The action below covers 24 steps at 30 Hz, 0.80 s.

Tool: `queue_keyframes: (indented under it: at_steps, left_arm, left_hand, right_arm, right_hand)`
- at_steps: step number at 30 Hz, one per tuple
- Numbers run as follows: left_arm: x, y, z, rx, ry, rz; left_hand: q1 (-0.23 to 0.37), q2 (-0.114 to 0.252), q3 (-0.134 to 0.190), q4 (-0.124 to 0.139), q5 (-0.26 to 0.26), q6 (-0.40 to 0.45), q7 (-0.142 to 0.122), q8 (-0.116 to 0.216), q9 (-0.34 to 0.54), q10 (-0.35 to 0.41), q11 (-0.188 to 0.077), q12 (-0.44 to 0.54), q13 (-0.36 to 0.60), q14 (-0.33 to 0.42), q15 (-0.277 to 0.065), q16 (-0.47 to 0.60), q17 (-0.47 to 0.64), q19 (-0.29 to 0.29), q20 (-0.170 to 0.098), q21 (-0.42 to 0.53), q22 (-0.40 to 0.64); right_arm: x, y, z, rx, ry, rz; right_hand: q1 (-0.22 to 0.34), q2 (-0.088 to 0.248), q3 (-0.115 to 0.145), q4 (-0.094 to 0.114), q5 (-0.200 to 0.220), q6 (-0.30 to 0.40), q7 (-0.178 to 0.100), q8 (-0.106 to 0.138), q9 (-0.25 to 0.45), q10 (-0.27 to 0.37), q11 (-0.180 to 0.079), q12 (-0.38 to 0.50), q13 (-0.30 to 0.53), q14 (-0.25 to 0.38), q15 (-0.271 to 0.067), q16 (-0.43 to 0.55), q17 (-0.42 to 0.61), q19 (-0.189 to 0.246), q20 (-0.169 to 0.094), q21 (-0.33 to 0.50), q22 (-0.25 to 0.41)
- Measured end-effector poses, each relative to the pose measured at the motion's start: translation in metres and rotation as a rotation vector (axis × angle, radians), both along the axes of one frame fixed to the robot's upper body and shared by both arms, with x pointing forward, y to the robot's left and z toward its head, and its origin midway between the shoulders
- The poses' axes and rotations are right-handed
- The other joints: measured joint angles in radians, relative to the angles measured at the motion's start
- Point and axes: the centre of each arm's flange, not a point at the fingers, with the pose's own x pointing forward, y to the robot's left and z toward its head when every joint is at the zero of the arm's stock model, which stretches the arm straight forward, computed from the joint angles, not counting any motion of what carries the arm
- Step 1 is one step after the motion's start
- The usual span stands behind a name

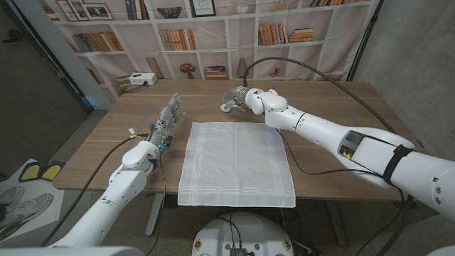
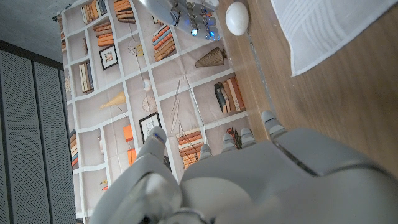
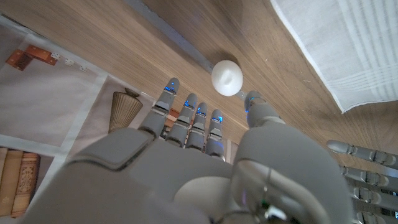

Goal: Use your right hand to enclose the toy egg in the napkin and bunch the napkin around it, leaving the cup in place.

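My right hand (image 3: 205,168) reaches, fingers spread and empty, toward the small white toy egg (image 3: 227,78): smooth, light, likely slippery; I'd cup its sides.

- the table (image 1: 334,96) is of wood, with a matt brown grain;
- the napkin (image 1: 237,163) is white cloth, matt, with fine woven stripes near its border;
- the toy egg (image 3: 227,78) looks smooth and white, a little glossy;
- the right hand (image 3: 205,134) and the left hand (image 1: 168,119) have shells of smooth light grey plastic, half matt.
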Motion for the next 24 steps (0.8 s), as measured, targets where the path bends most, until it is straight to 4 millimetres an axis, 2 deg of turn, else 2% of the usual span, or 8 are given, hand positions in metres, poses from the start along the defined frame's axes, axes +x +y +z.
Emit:
queue_keyframes:
  at_steps: [10,20,24]
  left_arm:
    - [0.001,0.000,0.000,-0.001,0.006,-0.002]
    - [-0.001,0.001,0.000,0.001,0.006,-0.002]
    - [-0.002,0.002,0.001,0.001,0.006,0.000]
  left_hand:
    - [0.000,0.000,0.000,0.000,0.000,0.000,0.000,0.000,0.000,0.000,0.000,0.000,0.000,0.000,0.000,0.000,0.000,0.000,0.000,0.000,-0.001]
    - [0.000,0.000,0.000,0.000,0.000,0.000,0.000,0.000,0.000,0.000,0.000,0.000,0.000,0.000,0.000,0.000,0.000,0.000,0.000,0.000,-0.005]
    - [-0.004,-0.004,0.000,0.000,0.000,0.000,0.000,0.000,0.000,0.000,0.000,0.000,0.000,0.000,0.000,0.000,0.000,0.000,0.000,0.000,-0.005]
  right_arm:
    - [0.008,0.011,-0.004,-0.022,-0.001,0.010]
    - [0.019,0.015,-0.007,-0.044,0.001,-0.010]
    - [0.023,0.017,-0.008,-0.055,-0.007,-0.011]
  right_hand:
    - [0.041,0.015,0.000,0.000,0.010,-0.056,-0.012,-0.028,-0.005,-0.017,-0.016,-0.008,0.000,0.000,0.000,0.000,0.000,0.004,-0.004,0.000,0.000]
    - [0.070,0.018,-0.003,-0.003,0.018,-0.058,-0.009,-0.028,-0.005,-0.026,-0.018,-0.012,0.000,-0.008,0.000,0.000,0.000,0.008,-0.008,0.000,0.000]
    - [0.084,0.011,-0.006,-0.009,0.018,-0.040,-0.020,-0.025,-0.005,-0.026,-0.018,-0.012,0.000,-0.007,0.000,0.000,0.000,0.013,-0.013,0.000,0.000]
